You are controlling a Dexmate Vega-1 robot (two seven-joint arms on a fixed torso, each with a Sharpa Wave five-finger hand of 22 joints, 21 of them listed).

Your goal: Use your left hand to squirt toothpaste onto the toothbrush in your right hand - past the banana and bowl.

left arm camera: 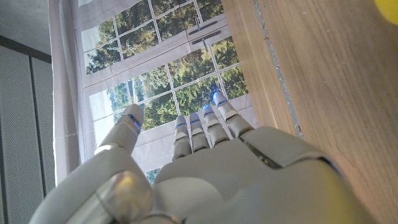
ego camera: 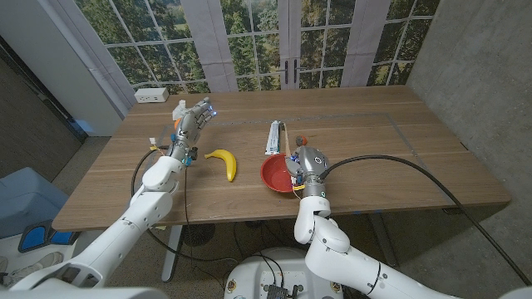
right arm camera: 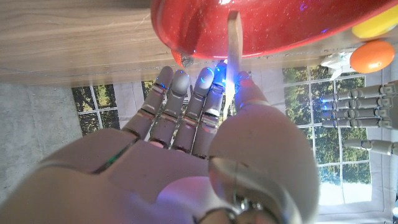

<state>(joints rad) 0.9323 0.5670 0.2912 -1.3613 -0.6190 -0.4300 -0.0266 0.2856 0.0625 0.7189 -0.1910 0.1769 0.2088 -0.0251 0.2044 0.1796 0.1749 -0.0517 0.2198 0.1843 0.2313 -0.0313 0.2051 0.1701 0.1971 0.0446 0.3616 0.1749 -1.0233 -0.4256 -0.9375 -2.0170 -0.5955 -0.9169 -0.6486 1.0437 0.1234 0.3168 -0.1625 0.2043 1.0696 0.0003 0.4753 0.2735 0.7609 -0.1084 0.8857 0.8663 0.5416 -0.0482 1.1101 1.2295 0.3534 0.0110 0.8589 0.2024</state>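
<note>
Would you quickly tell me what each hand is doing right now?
Left hand: open, fingers straight, holding nothing.
Right hand: holds the toothbrush over the red bowl.

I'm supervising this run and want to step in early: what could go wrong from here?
1. The left robot hand holds nothing and is far from the white tube; reaching across could knock the banana.
2. The right robot hand pinches a thin toothbrush right over the red bowl; it might snag the rim.
</note>
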